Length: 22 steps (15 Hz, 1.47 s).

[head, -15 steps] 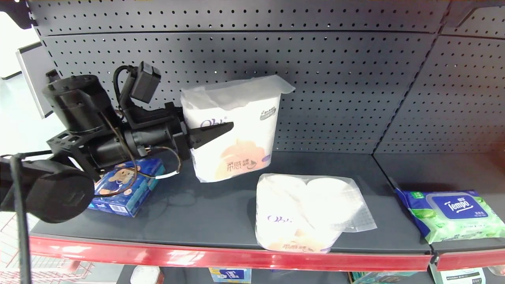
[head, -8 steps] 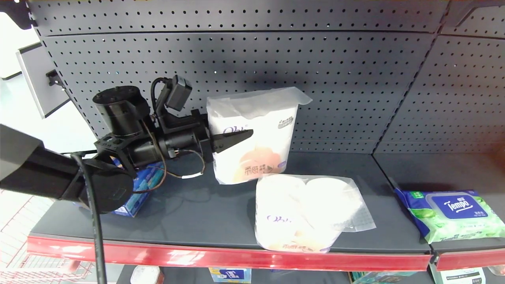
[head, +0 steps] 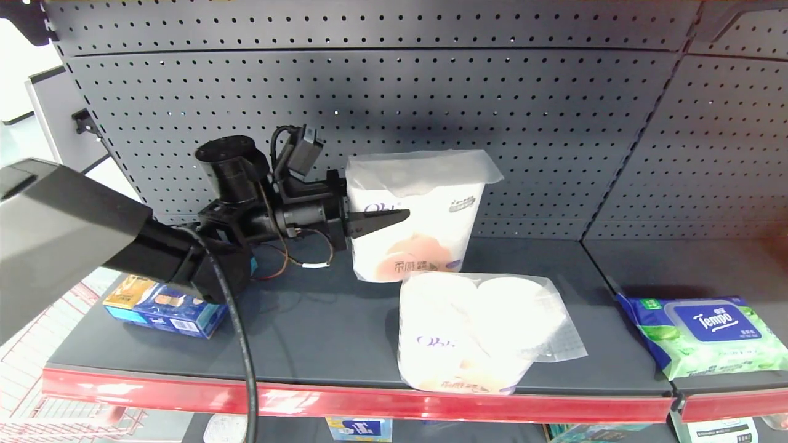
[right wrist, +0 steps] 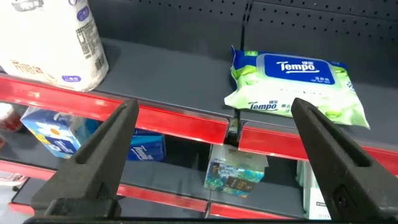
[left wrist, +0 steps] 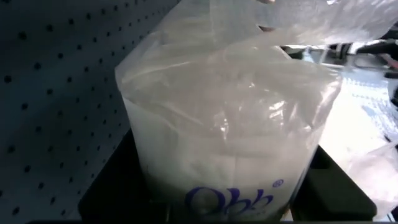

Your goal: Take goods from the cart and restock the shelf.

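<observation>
My left gripper (head: 403, 216) is shut on an upright pack of toilet rolls (head: 418, 212), white with a loose clear plastic top, held near the pegboard at the back of the shelf (head: 308, 320). Whether its bottom touches the shelf I cannot tell. In the left wrist view the same pack (left wrist: 230, 143) sits between the two dark fingers (left wrist: 106, 193). A second pack (head: 474, 332) stands upright at the shelf front, just in front of the held one. My right gripper (right wrist: 214, 165) is open with nothing in it, below and in front of the red shelf edge (right wrist: 186, 118).
A blue tissue box (head: 163, 304) lies at the shelf's left front. A green and blue wet-wipes pack (head: 708, 335) lies on the right shelf section. The red wire cart (head: 24, 351) shows at the lower left. Goods stand on the lower shelf (right wrist: 236, 174).
My left arm has carried the pack to the right, deeper toward the pegboard and lower. The blue box it was covering has come into sight.
</observation>
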Available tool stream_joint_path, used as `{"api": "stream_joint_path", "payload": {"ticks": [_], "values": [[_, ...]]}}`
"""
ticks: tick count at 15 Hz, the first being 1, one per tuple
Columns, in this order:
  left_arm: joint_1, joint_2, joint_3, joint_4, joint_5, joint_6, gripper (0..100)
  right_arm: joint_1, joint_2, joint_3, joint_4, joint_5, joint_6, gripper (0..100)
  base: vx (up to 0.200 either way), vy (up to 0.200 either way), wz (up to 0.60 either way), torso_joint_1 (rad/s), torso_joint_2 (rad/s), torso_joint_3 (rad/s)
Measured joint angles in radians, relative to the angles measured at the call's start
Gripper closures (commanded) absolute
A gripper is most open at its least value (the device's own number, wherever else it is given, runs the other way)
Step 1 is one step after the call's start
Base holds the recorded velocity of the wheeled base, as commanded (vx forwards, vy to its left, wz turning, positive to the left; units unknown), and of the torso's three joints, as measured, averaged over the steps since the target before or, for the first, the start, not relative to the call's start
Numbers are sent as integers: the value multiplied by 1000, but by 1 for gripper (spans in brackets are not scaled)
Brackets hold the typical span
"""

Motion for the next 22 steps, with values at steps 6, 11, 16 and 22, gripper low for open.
{"api": "stream_joint_path", "payload": {"ticks": [6, 11, 16, 22], "values": [[13, 196, -218, -39, -218, -18, 100, 0, -3, 0, 0, -2, -21, 0, 0, 0, 0, 0, 0, 0], [-16, 284, -300, -40, -235, -60, 100, 0, -3, 28, -5, -1, -47, 0, 0, 0, 0, 0, 0, 0], [-69, 370, -433, -39, -193, -100, 100, 0, -3, 31, -7, -1, -55, 0, 0, 0, 0, 0, 0, 0], [-79, 416, -466, -40, -205, -141, 100, 0, -3, 31, -7, -1, -55, 0, 0, 0, 0, 0, 0, 0]]}}
